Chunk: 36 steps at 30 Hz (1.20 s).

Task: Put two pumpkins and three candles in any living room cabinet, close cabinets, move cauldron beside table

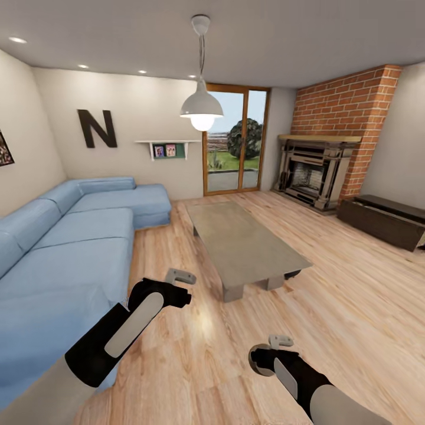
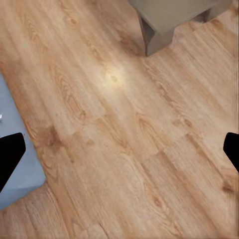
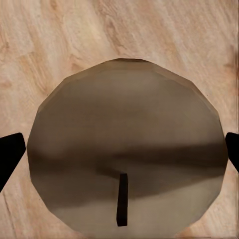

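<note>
- Right gripper has a candle between its wide-set fingertips; whether they press it, I cannot tell.
- Left gripper hangs wide open and empty over the floor, kept free, I reckon, for drawers.
- Cabinet sits far right by the fireplace, past the table; I'm carrying the candle there.

The head camera looks from high, forward and down across the room, over both arms to the sofa, the table and the far fireplace. The left wrist camera faces down on the floor, quite near, and shares with the head view the table corner and the sofa edge. The right wrist camera looks straight down, very close, on a round brown-grey top.
</note>
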Tool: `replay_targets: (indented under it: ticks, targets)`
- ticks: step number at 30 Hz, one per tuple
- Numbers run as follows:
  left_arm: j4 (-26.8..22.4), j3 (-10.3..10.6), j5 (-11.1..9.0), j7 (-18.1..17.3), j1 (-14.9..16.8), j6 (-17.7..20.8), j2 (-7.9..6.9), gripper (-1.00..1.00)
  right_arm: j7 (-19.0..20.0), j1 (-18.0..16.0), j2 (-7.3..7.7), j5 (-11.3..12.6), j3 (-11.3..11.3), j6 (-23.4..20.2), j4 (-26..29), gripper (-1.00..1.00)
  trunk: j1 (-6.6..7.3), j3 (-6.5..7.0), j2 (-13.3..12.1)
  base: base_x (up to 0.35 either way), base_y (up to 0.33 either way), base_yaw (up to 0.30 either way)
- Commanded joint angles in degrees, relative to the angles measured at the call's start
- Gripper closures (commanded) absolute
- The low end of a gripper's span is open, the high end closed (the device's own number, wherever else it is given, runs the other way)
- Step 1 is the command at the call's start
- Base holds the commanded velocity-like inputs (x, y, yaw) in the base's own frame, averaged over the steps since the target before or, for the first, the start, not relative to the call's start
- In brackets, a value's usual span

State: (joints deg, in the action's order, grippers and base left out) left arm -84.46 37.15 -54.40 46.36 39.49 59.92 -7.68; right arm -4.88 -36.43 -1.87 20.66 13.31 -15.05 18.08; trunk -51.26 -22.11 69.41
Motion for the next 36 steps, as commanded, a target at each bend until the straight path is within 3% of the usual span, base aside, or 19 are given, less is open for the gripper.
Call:
replay_targets:
  ticks: [1,36]
  targets:
    - [-0.1,0.1,-0.6,0.6,0.1,0.1,-0.06,-1.0,-0.5,0.0,0.02,0.6,0.5,-0.2,0.1,1.0,0.22,0.12,-0.4,0.0,0.0,-0.292]
    - [-0.1,0.1,-0.6,0.6,0.1,0.1,-0.06,-1.0,-0.5,0.0,0.03,0.6,0.4,-0.2,0.1,1.0,7.91,6.4,-14.4,0.0,0.0,-0.292]
